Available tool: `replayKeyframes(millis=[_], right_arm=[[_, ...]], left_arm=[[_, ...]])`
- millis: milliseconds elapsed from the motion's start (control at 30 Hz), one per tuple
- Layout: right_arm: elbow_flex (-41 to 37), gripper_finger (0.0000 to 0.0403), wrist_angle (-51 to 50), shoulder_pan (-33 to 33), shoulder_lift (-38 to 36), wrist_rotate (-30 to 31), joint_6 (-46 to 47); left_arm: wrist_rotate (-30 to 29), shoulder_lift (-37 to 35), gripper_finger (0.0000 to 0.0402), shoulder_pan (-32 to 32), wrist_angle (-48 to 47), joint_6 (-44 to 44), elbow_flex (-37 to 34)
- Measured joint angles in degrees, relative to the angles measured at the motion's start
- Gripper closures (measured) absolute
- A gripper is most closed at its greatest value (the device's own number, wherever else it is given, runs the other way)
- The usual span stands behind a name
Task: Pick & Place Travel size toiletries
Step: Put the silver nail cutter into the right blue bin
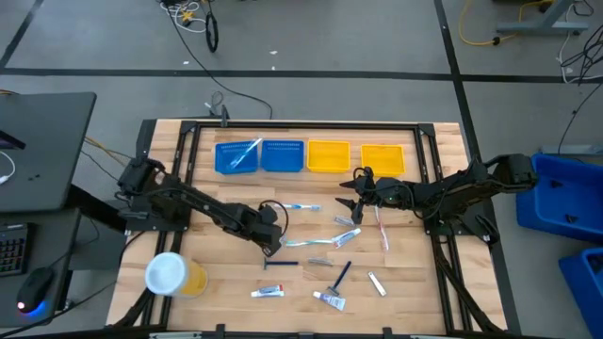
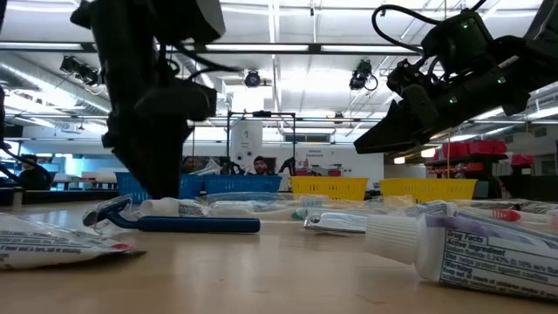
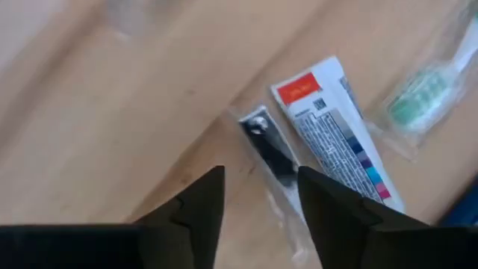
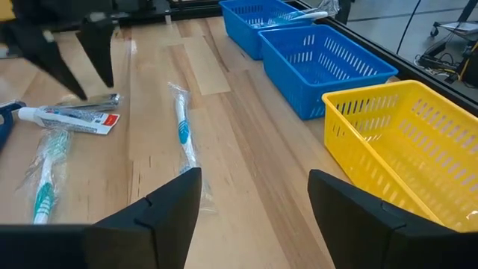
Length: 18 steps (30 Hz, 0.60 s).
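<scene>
Hovering low over the middle of the desk [image 1: 170, 141], the left tool [image 1: 271, 247] is held with its fingers apart and nothing between them, poised directly above a small silvery nail clipper that lies just beside a white toothpaste tube [image 3: 334, 127]. The step in hand is judged to be the reach for a pick: the silvery nail clipper is framed between the 2 fingers in the left wrist view but is not yet touched. A short descent, a closing of the fingers across the nail clipper's narrow width and a carry to 1 of the trays at the far edge are what the next move would call for; care is needed, since the toothpaste tube lies so close that it could be nudged or caught as well. The right tool [image 1: 350, 200] is held above the desk near the yellow trays [image 1: 328, 156], its fingers spread and empty, with a wrapped blue toothbrush [image 4: 183, 127] lying ahead of it. The remaining toiletries are scattered over the desk's centre and near side, among them a blue-handled razor [image 2: 174, 220]; 1 toothbrush [image 1: 240, 158] already rests in the leftmost blue tray [image 1: 222, 169]. Which tray belongs to which item cannot be told. In the low view the left tool's tips are lost in dark silhouette, and several wrapped items in the high view cannot be identified.
</scene>
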Motion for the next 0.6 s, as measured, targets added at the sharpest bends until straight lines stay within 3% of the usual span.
replayKeyframes(millis=[233,600], right_arm=[[0.0,0.0162,0.0,0.0,0.0,0.0,0.0],[0.0,0.0164,0.0,0.0,0.0,0.0,0.0]], left_arm=[[1.7,3.0,0.0209,0.0,1.9,1.3,0.2],[2.6,2.6,0.0349,1.3,-1.0,2.0,0.2]])
